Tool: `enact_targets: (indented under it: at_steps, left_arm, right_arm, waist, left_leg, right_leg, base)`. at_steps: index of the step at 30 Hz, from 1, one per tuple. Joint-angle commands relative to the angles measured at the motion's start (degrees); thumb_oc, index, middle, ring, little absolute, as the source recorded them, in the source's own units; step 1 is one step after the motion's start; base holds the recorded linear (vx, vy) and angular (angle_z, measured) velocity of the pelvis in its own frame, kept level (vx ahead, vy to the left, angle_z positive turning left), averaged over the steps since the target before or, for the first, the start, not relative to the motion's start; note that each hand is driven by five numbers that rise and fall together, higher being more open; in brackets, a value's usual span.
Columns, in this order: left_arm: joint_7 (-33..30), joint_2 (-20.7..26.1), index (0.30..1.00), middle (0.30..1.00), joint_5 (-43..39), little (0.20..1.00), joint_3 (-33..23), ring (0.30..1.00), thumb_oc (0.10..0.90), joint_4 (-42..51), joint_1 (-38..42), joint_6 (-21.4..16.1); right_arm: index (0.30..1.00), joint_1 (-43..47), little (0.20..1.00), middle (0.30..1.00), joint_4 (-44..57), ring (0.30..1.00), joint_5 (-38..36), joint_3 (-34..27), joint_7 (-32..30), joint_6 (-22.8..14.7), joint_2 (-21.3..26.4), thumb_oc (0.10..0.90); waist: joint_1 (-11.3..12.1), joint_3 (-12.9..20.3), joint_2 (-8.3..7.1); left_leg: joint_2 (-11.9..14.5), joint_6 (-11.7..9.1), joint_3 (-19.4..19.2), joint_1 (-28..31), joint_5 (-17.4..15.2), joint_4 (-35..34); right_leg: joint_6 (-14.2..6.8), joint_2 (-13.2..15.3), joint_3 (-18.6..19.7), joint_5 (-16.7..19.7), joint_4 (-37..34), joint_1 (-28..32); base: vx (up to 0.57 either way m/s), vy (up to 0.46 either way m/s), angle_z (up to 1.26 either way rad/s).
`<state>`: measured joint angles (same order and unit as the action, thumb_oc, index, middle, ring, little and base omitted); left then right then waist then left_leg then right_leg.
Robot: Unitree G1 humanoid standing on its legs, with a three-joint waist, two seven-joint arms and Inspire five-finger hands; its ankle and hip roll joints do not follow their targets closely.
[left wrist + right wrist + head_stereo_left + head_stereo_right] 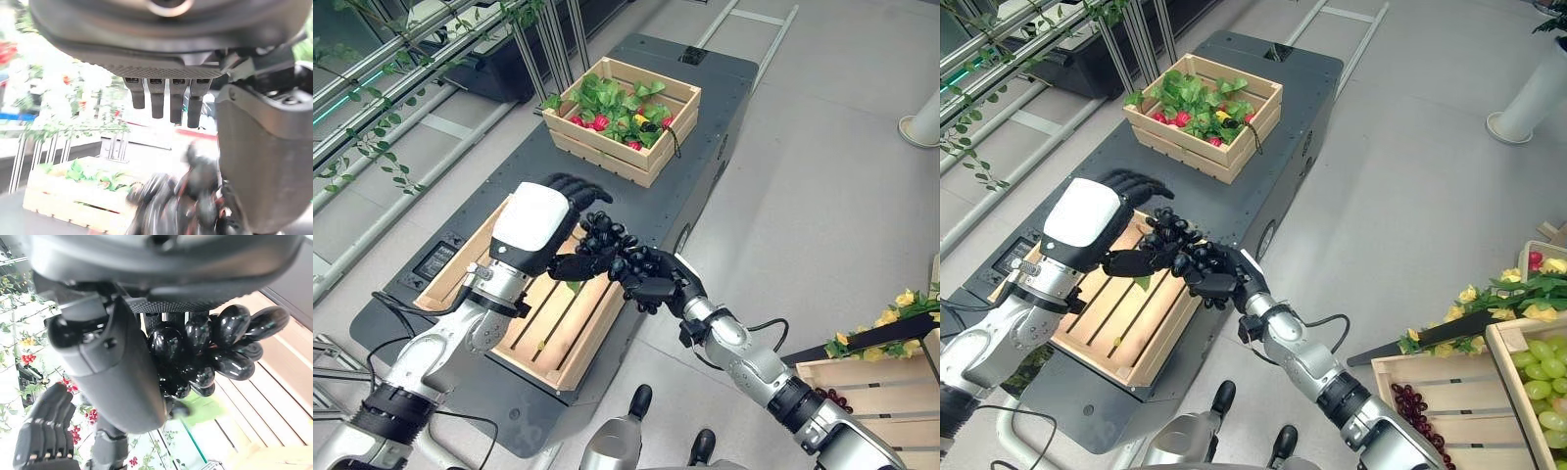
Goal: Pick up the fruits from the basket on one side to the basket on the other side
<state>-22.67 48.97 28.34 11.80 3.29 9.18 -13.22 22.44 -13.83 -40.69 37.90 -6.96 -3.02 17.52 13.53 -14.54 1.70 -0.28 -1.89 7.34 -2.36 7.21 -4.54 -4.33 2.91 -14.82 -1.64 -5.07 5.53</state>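
A bunch of black grapes (605,233) hangs over the near wooden crate (558,338), whose slatted bottom is bare apart from a small leaf. My right hand (651,277) is shut on the bunch (215,347) from the right, fingers curled round its lower part. My left hand (543,220) is right beside it on the left. It is open, with half-bent fingers (164,100) above the bunch and its thumb reaching toward my right hand. The far wooden crate (625,157) holds green leaves and red fruits (597,121).
Both crates stand on a dark low platform (724,88). At the lower right, more crates hold green grapes (1540,377) and dark cherries (1418,401), with yellow flowers (1489,294) alongside. Metal rails with vines (372,88) run along the left.
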Motion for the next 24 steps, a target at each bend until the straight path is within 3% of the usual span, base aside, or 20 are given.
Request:
enact_targets:
  at_steps: [1,9,15,24]
  left_arm:
    - [-2.93,-0.96,0.900,0.900,-6.69,0.900,-4.29,0.900,0.800,-1.93,-0.41,-2.25]
    - [2.06,-4.55,0.900,0.900,-22.26,0.900,-6.26,0.900,0.800,-1.75,0.50,-4.38]
    - [6.27,-9.53,0.900,0.900,-34.57,0.900,-3.70,0.900,0.800,-0.58,3.21,-6.01]
    - [7.87,-14.14,0.900,0.900,-38.00,0.900,0.33,0.900,0.800,0.50,4.44,-8.41]
  right_arm:
    - [0.300,0.02,0.300,0.300,5.33,0.300,1.67,-4.09,-1.10,-10.52,-3.72,0.400]
    - [0.300,-3.08,0.300,0.300,6.95,0.300,1.68,-7.79,-1.26,-11.86,-2.27,0.400]
    - [0.300,-6.84,0.300,0.300,8.03,0.300,2.17,-10.20,-0.91,-12.68,-1.48,0.400]
    - [0.300,-13.22,0.300,0.300,10.79,0.300,2.46,-13.61,1.07,-12.84,0.98,0.400]
  waist:
    - [-0.52,9.69,-1.48]
    - [-2.98,9.62,-1.61]
    - [-6.11,9.47,-1.42]
    - [-10.93,8.58,-1.02]
  left_leg:
    - [-2.70,1.84,1.58,0.90,-4.52,-0.46]
    - [-2.23,2.11,-0.40,2.03,-5.37,-0.46]
    - [-2.02,2.44,-2.11,2.98,-6.31,-0.46]
    - [-1.85,3.10,-5.12,4.52,-7.77,-0.46]
  right_leg:
    - [-0.22,2.46,-0.20,1.81,1.37,-2.50]
    - [-0.28,2.09,1.90,1.88,1.67,-2.51]
    - [-0.34,1.63,3.92,2.00,1.84,-2.75]
    - [-0.34,0.39,7.34,1.49,2.93,-3.45]
  base:
    - [0.00,0.000,0.00]
    - [-0.01,0.004,-0.09]
    - [-0.02,-0.001,-0.09]
    - [-0.03,-0.004,-0.20]
